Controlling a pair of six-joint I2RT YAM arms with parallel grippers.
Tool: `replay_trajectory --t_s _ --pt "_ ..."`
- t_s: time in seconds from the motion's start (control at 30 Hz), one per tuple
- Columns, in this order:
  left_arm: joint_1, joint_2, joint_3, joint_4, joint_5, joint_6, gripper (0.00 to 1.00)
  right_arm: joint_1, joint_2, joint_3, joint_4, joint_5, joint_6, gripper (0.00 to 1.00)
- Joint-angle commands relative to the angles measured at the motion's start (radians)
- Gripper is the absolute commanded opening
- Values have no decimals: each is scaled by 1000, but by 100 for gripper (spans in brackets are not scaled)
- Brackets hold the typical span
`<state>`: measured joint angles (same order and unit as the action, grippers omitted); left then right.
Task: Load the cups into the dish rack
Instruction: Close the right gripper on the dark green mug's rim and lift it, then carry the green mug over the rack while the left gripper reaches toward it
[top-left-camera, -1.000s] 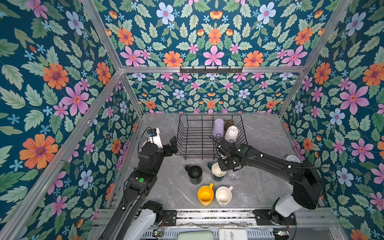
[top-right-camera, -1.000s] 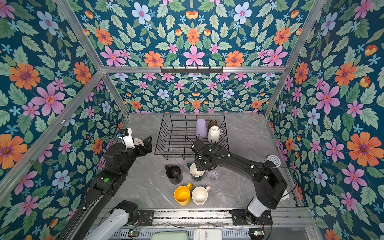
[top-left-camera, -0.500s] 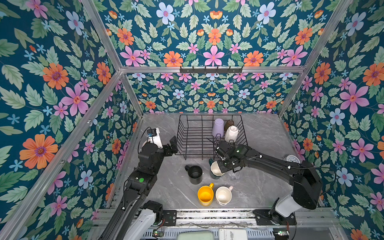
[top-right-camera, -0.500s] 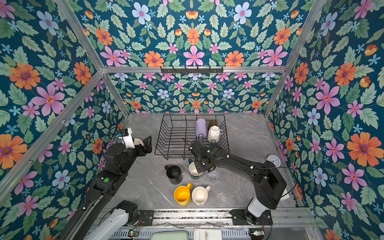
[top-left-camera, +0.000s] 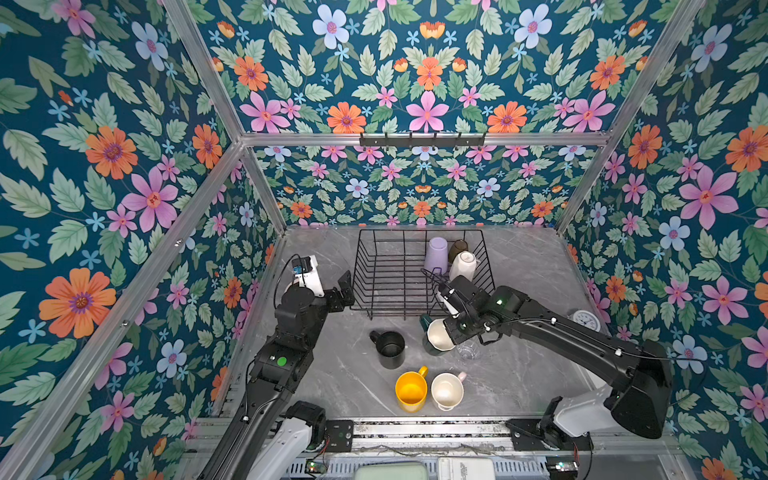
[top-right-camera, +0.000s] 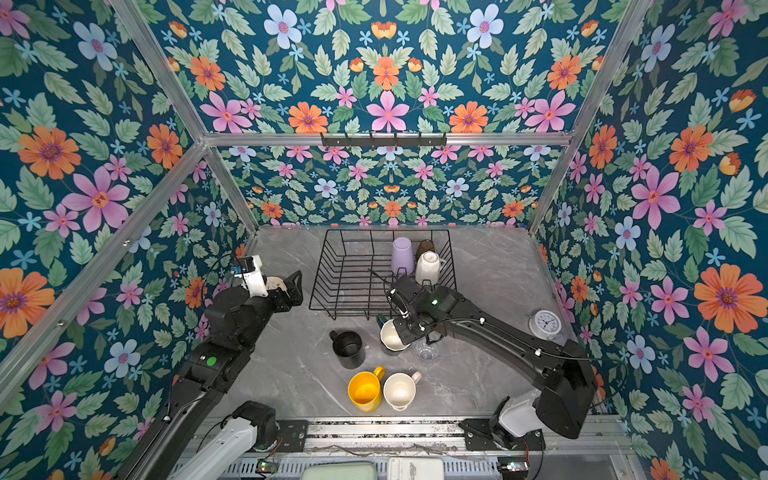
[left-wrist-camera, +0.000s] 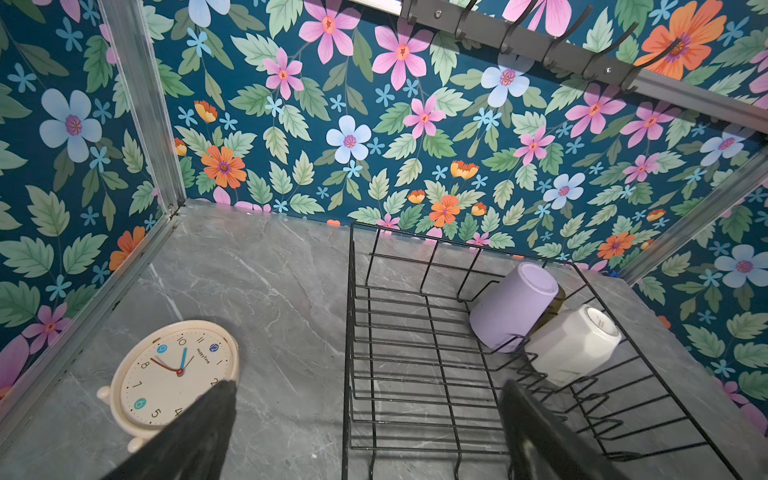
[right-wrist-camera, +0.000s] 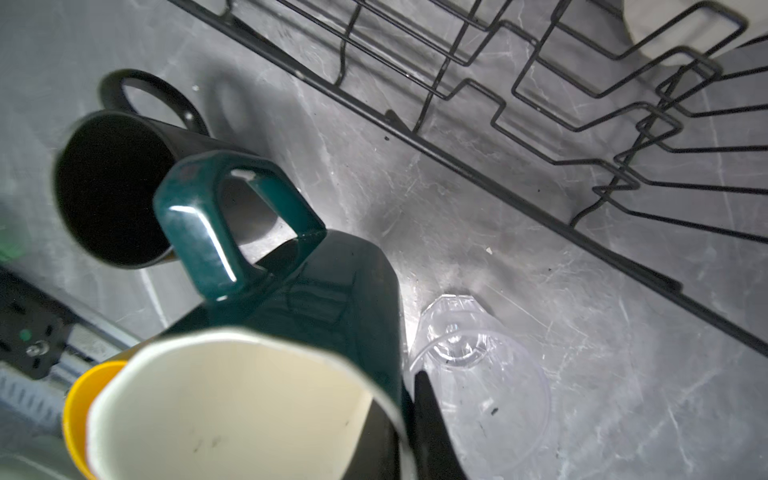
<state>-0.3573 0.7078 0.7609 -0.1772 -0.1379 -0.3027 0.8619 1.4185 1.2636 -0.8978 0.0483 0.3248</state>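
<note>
My right gripper is shut on the rim of the dark-green mug, one finger inside its white bowl and one outside. In both top views this mug hangs tilted just in front of the dish rack. In the rack's right end stand a lilac tumbler, an olive-brown tumbler and a white mug, upside down. A black mug, yellow mug, pale-pink mug and clear glass stand on the table. My left gripper is open and empty at the rack's left front corner.
A round white clock stands by the right wall. A round cream clock lies at the left, close to my left gripper. A black hook rail runs along the back wall. The clear glass is right beside the gripped mug.
The right gripper's jaws have closed on the dark-green mug's rim, and the mug has tipped and shifted slightly towards the rack. The left arm has stayed still.
</note>
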Motion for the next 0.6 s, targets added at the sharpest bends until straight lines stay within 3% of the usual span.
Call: replay_trajectory --t_s 0.0,0.1,0.27,0.57 --pt "0 -1 9 32 14 -12 100 3 -50 29 -17 -49 -13 0" --pt "1 -13 4 55 29 -21 100 -18 -106 46 -20 -95 -8 0" --pt "1 -38 -29 138 125 -51 100 -157 -196 5 80 -300 49 0" --pt "0 -33 -70 311 518 -83 99 -389 -286 -139 394 -699 203 0"
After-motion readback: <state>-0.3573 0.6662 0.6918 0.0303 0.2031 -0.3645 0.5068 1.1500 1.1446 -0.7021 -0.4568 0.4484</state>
